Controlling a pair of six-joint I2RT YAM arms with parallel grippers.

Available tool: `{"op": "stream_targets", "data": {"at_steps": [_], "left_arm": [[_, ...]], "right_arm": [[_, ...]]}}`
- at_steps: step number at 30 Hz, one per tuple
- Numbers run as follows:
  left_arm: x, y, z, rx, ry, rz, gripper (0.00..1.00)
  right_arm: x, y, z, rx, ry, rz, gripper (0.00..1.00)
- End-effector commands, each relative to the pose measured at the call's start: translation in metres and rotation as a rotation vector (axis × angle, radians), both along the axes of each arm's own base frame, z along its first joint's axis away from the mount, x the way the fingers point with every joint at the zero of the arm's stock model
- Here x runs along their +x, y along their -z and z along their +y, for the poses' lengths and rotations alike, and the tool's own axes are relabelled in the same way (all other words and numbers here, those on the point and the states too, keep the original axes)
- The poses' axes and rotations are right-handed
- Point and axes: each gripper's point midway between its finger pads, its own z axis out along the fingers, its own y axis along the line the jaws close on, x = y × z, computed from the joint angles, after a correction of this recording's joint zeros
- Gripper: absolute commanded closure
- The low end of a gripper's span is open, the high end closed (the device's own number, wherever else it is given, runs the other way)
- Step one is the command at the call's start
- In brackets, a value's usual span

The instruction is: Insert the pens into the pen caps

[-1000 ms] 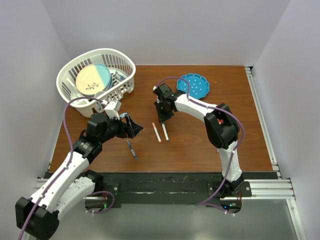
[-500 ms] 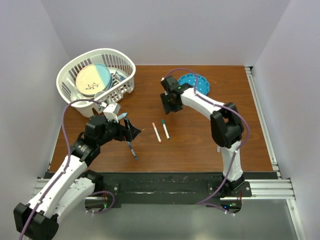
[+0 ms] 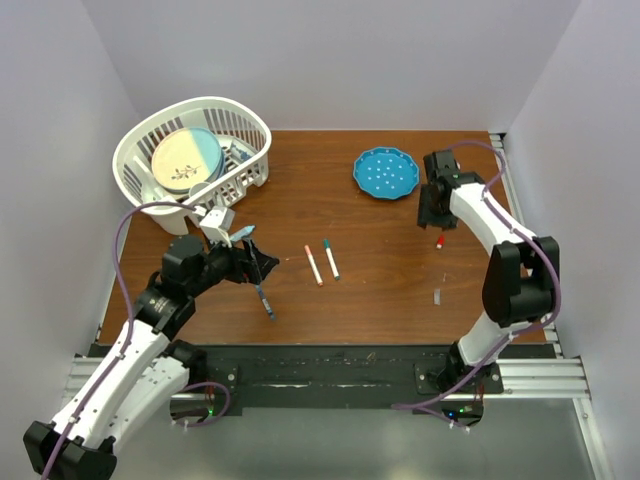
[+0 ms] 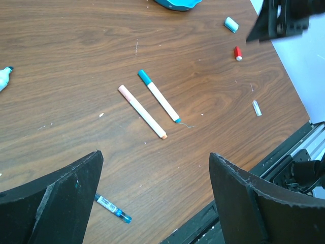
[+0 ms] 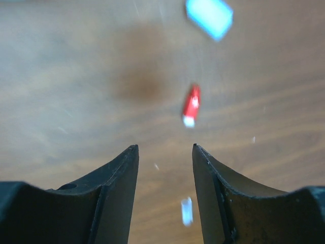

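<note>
i judge a cap pick-up is in hand: the right gripper [image 5: 165, 165], apart and empty, hovers over the worktop [image 3: 380, 290] with the red cap [image 5: 191, 104] almost beneath it, so it needs a downward reach; the left gripper [image 4: 155, 162] is likewise apart.

Two white-barrelled pens lie flat and nearly parallel in the middle of the tabletop [image 4: 76, 40], close but not touching: the salmon-ended pen [image 4: 142, 112] and the teal-ended pen [image 4: 159, 96]. The dark blue pen [image 3: 263, 297] lies nearer me, to their left. I catch only one end of the thicker light blue pen [image 4: 4, 77]. Well off to my right, apart from each other, lie the light blue cap [image 5: 209, 17], the red cap [image 5: 191, 105] and the grey cap [image 5: 186, 211], all on their sides.
</note>
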Motion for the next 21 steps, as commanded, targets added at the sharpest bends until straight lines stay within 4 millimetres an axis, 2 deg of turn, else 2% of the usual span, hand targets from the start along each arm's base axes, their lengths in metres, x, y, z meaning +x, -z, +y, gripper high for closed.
{"op": "stream_targets", "data": {"at_steps": [1,5,6,8,9,11,12,16,21], "left_arm": [[0.006,-0.015,0.004,-0.001,-0.032,-0.055,0.1],[0.017,0.004,0.022,-0.016,-0.218,0.049,0.13],[0.021,0.025,0.036,0.017,-0.319,0.114,0.14],[0.022,0.049,0.044,-0.005,-0.425,0.221,0.2],[0.019,0.072,0.054,0.043,-0.49,0.298,0.25],[0.018,0.084,0.059,0.051,-0.557,0.374,0.32],[0.013,0.097,0.066,0.094,-0.601,0.433,0.39],[0.008,0.11,0.074,0.11,-0.7,0.53,0.43],[-0.007,0.142,0.073,0.156,-0.754,0.699,0.51]], "right_arm": [[-0.039,0.006,0.008,0.047,-0.026,0.049,0.5],[-0.055,0.005,0.02,0.12,-0.08,0.053,0.52],[-0.057,0.004,0.021,0.128,-0.08,0.049,0.52],[-0.062,0.002,0.02,0.131,-0.082,0.038,0.53],[-0.063,-0.006,0.02,0.134,-0.083,0.009,0.53],[-0.063,-0.013,0.02,0.14,-0.087,-0.017,0.53],[-0.063,-0.02,0.02,0.141,-0.088,-0.039,0.53],[-0.059,-0.038,0.022,0.159,-0.101,-0.107,0.54],[-0.059,-0.044,0.027,0.189,-0.115,-0.141,0.54]]}}
